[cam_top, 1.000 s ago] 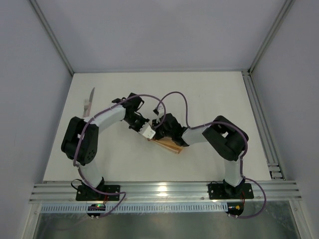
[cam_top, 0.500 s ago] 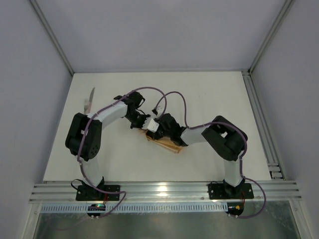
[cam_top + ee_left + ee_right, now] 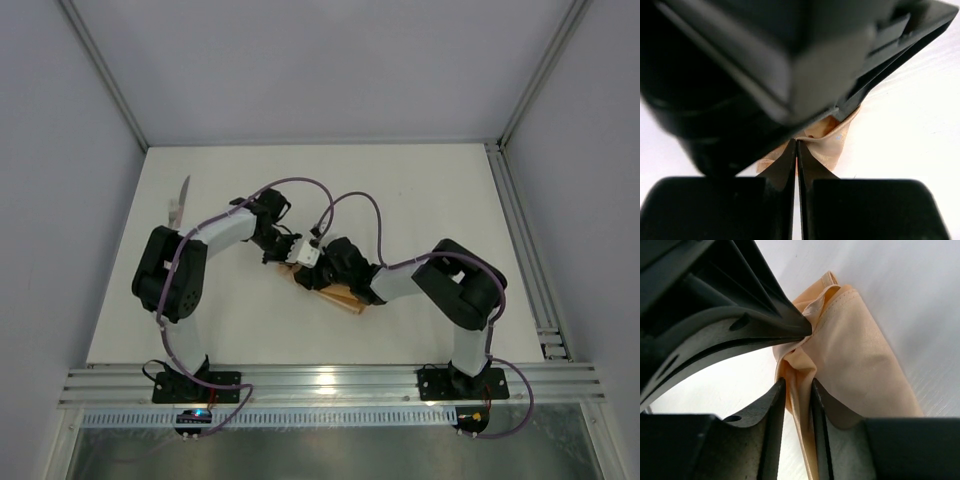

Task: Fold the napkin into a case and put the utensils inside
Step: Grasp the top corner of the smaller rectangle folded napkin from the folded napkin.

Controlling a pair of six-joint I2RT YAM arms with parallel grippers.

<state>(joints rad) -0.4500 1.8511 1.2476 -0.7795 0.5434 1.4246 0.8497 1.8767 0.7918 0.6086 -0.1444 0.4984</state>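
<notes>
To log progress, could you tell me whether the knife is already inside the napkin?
No, the knife lies bare far to the left, well apart from the napkin.

1. Flat off-white rectangular table (image 3: 420, 190), with an aluminium rail (image 3: 330, 378) along its near edge.
2. Soft peach-orange cloth napkin (image 3: 347, 299), folded narrow, lies near the table's middle.
3. Slim silver-bladed knife (image 3: 178, 205) with a pale handle lies by the far-left edge, well apart from the napkin.

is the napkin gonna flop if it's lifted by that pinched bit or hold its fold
Likely floppy: the napkin bunches into soft wrinkles where the left gripper pinches it. Probably light, since it looks like thin cloth. The fold may well slip open when lifted, as its layered edges already gape loosely.
</notes>
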